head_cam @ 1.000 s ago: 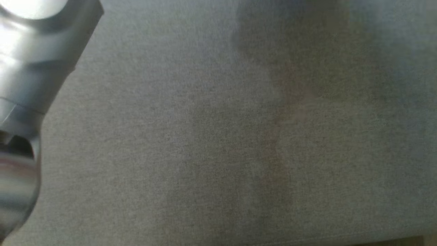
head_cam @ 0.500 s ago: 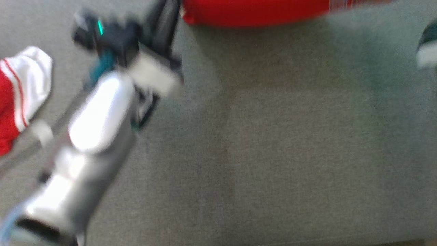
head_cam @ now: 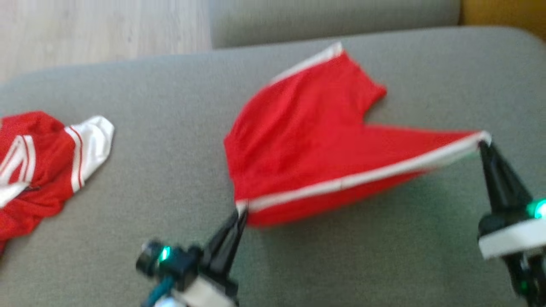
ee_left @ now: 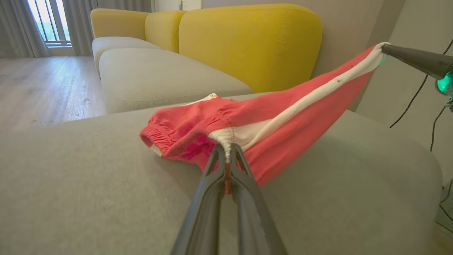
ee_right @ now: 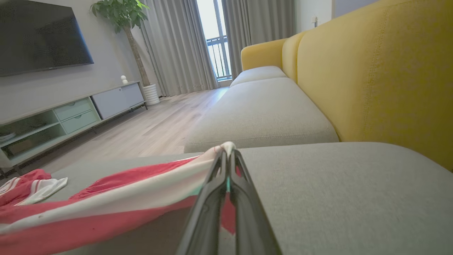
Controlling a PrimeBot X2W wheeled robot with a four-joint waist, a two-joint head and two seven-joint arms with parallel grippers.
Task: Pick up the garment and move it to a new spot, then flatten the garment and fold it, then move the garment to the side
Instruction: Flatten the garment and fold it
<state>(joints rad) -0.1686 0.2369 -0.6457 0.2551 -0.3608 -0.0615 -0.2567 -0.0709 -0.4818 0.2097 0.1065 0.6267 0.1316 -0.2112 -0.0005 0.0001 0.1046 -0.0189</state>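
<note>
The garment (head_cam: 307, 140) is a pair of red shorts with a white side stripe, stretched over the grey sofa cushion (head_cam: 170, 149). My left gripper (head_cam: 242, 209) is shut on the waistband end of the stripe (ee_left: 226, 136). My right gripper (head_cam: 484, 140) is shut on the leg-hem end (ee_right: 226, 147) and holds it raised off the cushion. The striped edge runs taut between the two grippers. The far half of the shorts lies on the cushion. In the left wrist view the right gripper's fingers (ee_left: 414, 58) come in from the upper right.
A second red and white garment (head_cam: 38, 166) lies crumpled at the cushion's left end. Beyond the cushion are another grey seat (head_cam: 332, 17), a yellow backrest (ee_left: 247, 42) and wood floor (head_cam: 102, 30). A TV cabinet (ee_right: 70, 113) stands across the room.
The head camera has swung from a close look at bare grey cushion up to the whole seat, so the shorts and both grippers now show.
</note>
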